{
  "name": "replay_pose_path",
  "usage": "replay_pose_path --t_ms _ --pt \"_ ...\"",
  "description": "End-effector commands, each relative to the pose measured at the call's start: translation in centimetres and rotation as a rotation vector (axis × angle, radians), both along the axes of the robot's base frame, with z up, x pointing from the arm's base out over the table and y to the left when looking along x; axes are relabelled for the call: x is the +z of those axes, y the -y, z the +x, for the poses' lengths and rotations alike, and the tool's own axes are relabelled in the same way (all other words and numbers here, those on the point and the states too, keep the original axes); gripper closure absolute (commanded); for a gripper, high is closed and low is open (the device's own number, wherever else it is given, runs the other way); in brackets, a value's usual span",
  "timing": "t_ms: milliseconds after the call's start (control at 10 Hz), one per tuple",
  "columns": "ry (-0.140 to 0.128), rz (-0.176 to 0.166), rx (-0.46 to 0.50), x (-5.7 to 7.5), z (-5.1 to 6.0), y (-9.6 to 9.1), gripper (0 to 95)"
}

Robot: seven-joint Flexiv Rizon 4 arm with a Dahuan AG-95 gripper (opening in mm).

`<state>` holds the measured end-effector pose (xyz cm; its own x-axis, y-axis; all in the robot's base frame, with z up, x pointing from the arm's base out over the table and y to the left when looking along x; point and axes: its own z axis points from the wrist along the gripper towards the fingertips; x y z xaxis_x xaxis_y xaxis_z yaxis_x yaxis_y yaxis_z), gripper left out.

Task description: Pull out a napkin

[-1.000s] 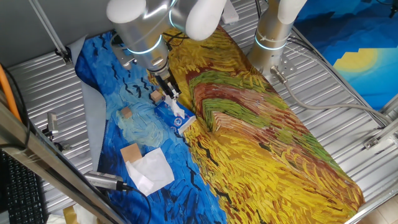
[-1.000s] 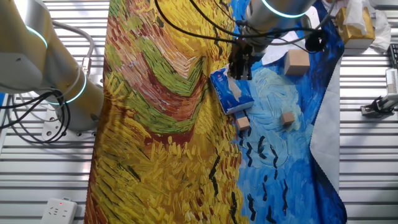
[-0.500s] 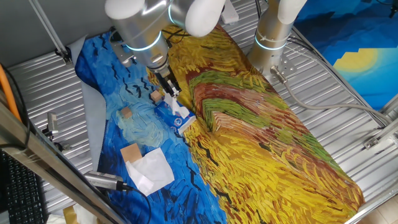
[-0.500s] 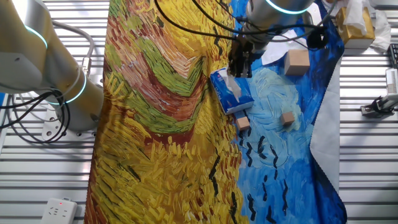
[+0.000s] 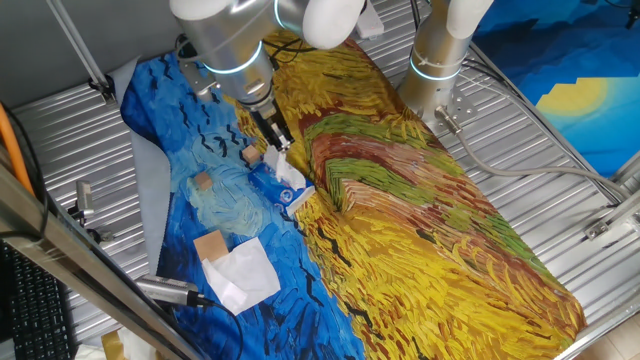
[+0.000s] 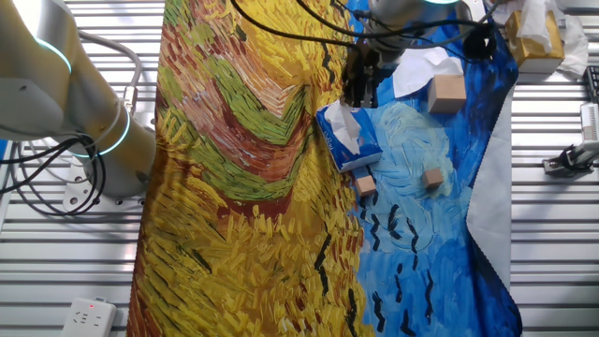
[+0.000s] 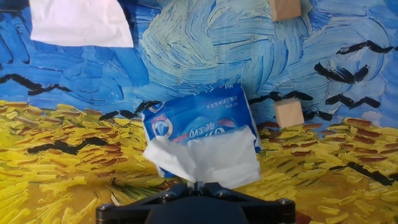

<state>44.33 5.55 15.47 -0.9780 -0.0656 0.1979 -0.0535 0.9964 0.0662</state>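
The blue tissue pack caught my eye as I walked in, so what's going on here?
The robot arm's gripper is shut on the napkin, a creased white sheet partly drawn out of the blue tissue pack. The pack lies on the painted cloth, with the sheet's far end at its opening, so the pull isn't finished. Small wooden blocks and a smooth white sheet lie nearby, untouched.

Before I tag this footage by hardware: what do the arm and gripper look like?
The arm is made of rounded silver and white segments with a glowing cyan ring at a joint. Black cables run along it. The gripper is black and slim, with two narrow fingers; the hand view shows them closed on the napkin.
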Motion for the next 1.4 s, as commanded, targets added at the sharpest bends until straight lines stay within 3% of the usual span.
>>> replay_pose_path --t_ms 100,1000,1400 --pt "-0.001 0.001 -0.001 0.3 -0.1 -0.1 95.0" --pt "-0.001 0.003 -0.008 3.6 -0.9 -0.5 95.0" --pt "-0.003 0.006 -0.004 7.5 -0.1 -1.0 95.0"
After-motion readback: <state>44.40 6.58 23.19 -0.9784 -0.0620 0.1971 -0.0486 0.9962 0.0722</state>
